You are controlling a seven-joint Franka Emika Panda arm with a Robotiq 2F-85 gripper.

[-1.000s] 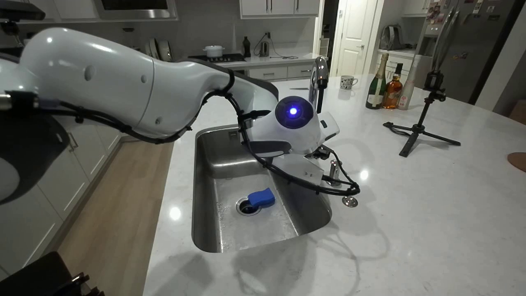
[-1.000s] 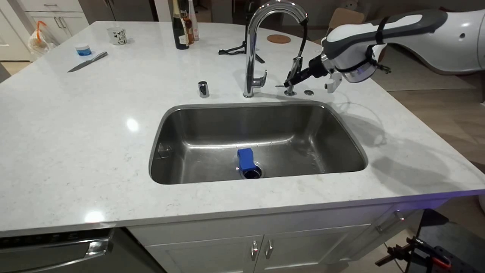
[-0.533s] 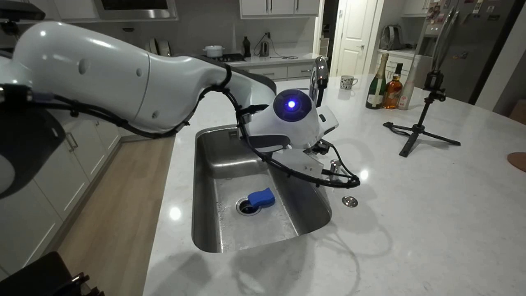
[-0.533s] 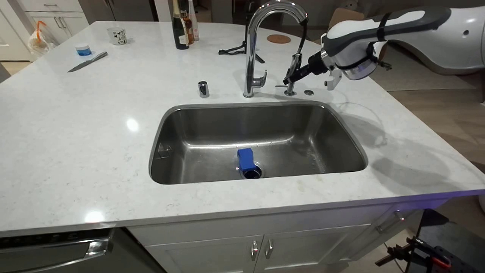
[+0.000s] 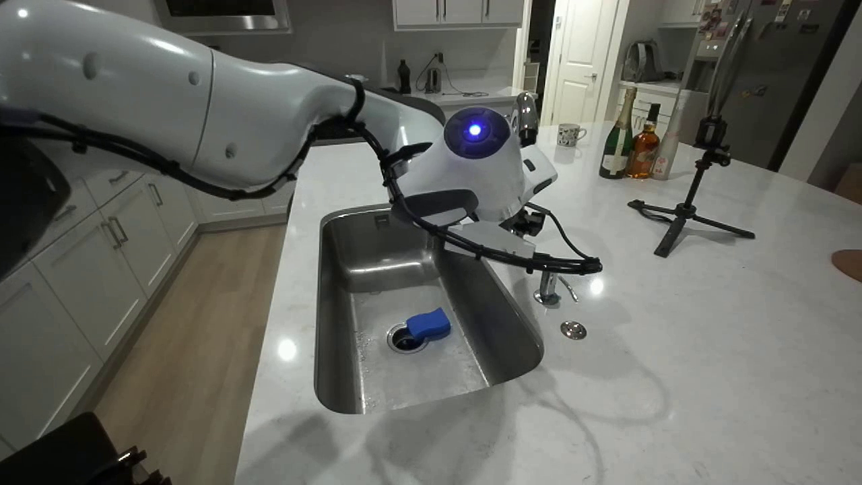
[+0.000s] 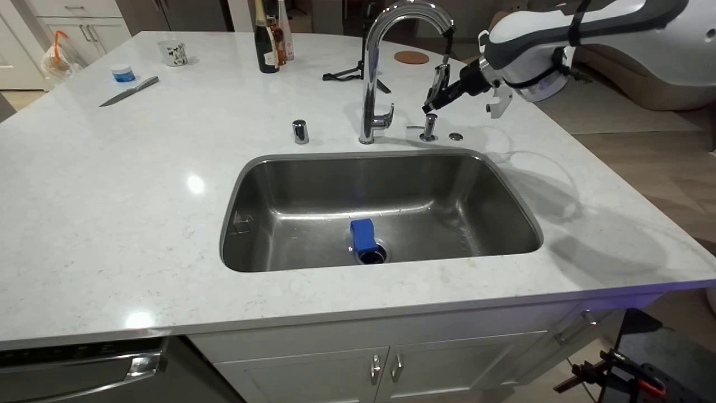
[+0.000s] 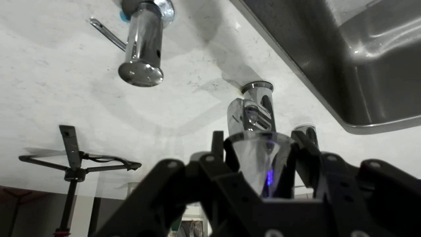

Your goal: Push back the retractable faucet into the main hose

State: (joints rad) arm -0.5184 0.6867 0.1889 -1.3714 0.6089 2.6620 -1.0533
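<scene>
In a home kitchen a pale stone counter [image 6: 140,224] stretches wide, and the white robot arm [image 6: 660,50] leans in over one end of it, probably so the wrist [image 5: 478,178] can come at its work from the side. The steel sink [image 6: 358,179] lies just beside the foot of the chrome faucet neck [image 6: 370,84], whose tip turns downward, so whatever docks there must rise from below. The gripper [image 7: 260,151] has its fingers [image 7: 217,144] narrowed to the width of the retractable spray head [image 6: 442,77], one along each flank, a side grip that seems meant to leave the upper end free. The head hangs tilted below the neck's tip, apart from it, joined by a black hose [image 6: 448,47]; I judge it needs lifting and straightening next. In an exterior view the wrist hides the head, while the wrist view shows a finger on either side of it but not the neck's tip. The low chrome fitting [image 6: 429,129] looks right under the fingers in an exterior view, yet sits apart from the head in the wrist view. A blue sponge [image 5: 429,325] in the sink appears in both exterior views only.
</scene>
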